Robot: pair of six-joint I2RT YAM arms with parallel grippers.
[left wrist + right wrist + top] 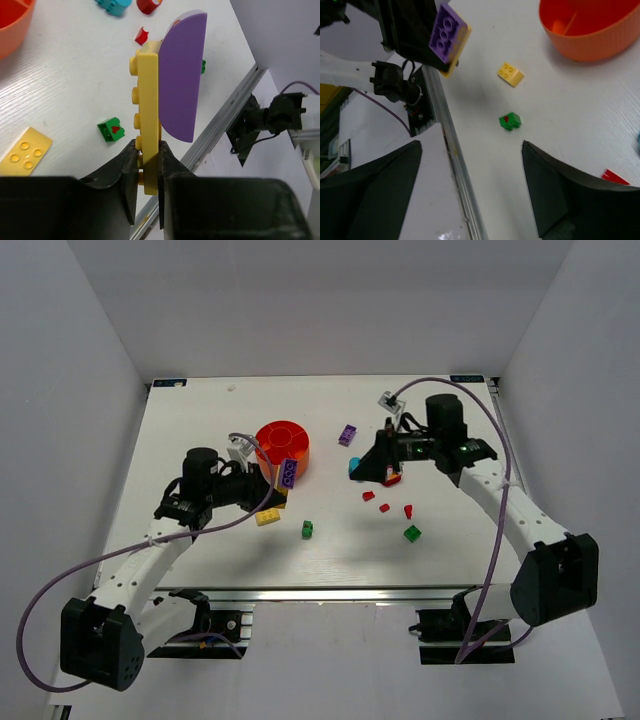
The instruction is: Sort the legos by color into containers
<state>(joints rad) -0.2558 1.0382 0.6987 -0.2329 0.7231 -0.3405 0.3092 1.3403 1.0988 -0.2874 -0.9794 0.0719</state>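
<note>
Your left gripper (148,150) is pinched tight on the lower end of a yellow plate (149,100). The plate stands on edge between the fingers, and a rounded purple piece (182,75) is stuck flat against one face (the two read as one stacked part). From overhead, that part is off the table (200,410) and right at the near-right wall of the orange tub (282,447). You cannot tell from these views whether it is over a compartment or only next to the rim. The tub sits left of the table's middle, and its central cup shows from above.

Your right gripper (471,145) is spread wide with nothing between its fingers, hovering above the table to the right of the tub. Seen from overhead, it hangs by a teal piece (354,468) and a red piece (393,478).

The other bricks lie loose on the table:
- A yellow brick (267,517) is near the tub's front side, with a green brick (308,529) a little to its right.
- A purple brick (347,435) lies between the tub and the right gripper, toward the far side.
- Three small red bits (384,507) are scattered nearer you than the right gripper.
- A second green brick (412,533) is just beyond the red bits, toward the near edge.
</note>
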